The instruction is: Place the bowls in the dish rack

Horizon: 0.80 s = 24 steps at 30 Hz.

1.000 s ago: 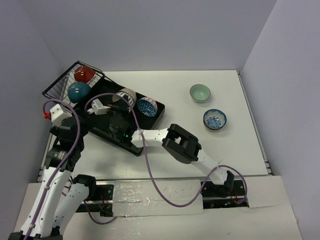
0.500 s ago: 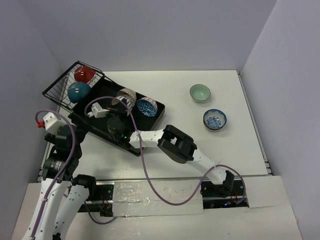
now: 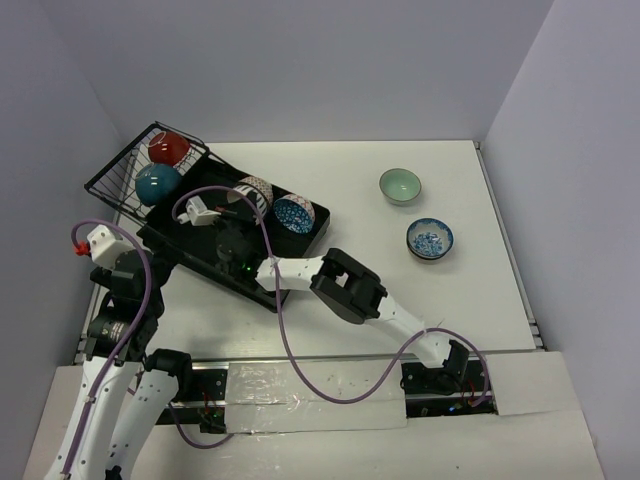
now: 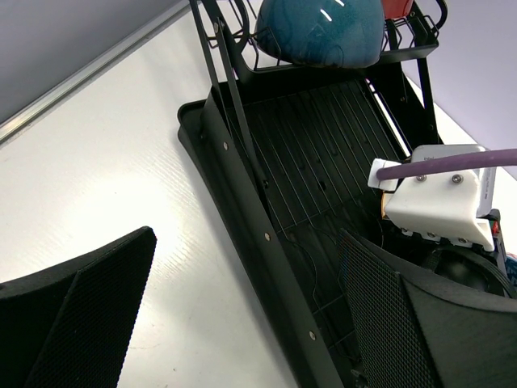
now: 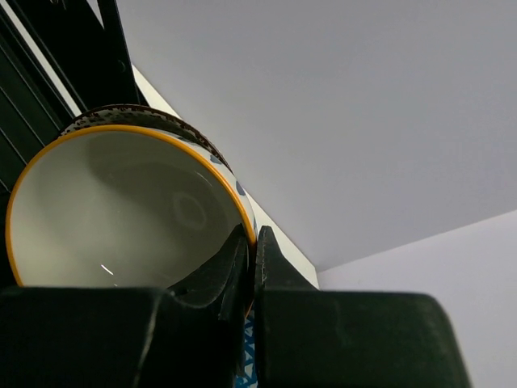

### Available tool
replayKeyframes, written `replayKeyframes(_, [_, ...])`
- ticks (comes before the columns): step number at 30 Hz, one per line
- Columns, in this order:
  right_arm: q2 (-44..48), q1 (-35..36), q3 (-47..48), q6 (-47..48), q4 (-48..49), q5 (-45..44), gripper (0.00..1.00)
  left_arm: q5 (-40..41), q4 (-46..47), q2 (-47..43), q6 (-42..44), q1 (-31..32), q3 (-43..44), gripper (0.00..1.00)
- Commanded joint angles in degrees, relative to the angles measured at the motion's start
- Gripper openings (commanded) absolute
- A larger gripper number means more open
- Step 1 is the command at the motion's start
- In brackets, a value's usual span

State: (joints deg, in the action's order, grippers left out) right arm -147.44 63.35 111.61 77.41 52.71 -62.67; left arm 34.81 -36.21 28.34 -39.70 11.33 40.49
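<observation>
Left arm has backed off the dish rack point(image 4: 315, 153); left gripper point(image 4: 242, 315) gapes, empty. Right gripper point(image 5: 252, 242) stays pinched on the rim of the orange-rimmed bowl point(image 5: 121, 210), which sits inside the rack tray. Release looks near. The mint green bowl point(image 3: 400, 185) and speckled bowl point(image 3: 430, 238) wait on the table.

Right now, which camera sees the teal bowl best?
The top external view: the whole teal bowl sits in the wire basket. The left wrist view crops its top; the right wrist view misses it.

white table point(image 3: 330, 300), pale lilac walls point(image 3: 300, 60)
</observation>
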Motion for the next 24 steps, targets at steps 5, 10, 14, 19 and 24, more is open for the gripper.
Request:
replayKeyframes(5, [0.8,0.2,-2.2,2.0,5.8,0.7,0.0,-0.2,2.7,0.0,1.2,0.3,-0.3,0.99])
replayKeyframes(10, [3.6,1.3,-8.1,-1.0,3.5,2.5,0.0,-0.7,3.2,0.0,1.5,0.2,-0.5,0.99])
replayKeyframes(14, [4.9,1.9,-10.2,-4.4,1.0,3.0,0.0,-0.9,3.4,0.1,1.7,0.2,-0.5,0.99])
replayKeyframes(19, [7.8,2.3,-13.1,-8.6,-2.5,4.8,0.0,-1.1,3.5,0.2,1.8,0.2,-0.6,0.99])
replayKeyframes(24, [12.3,2.7,-17.3,-14.9,-8.3,8.6,0.0,-1.6,3.9,0.3,2.2,0.3,-0.7,0.99])
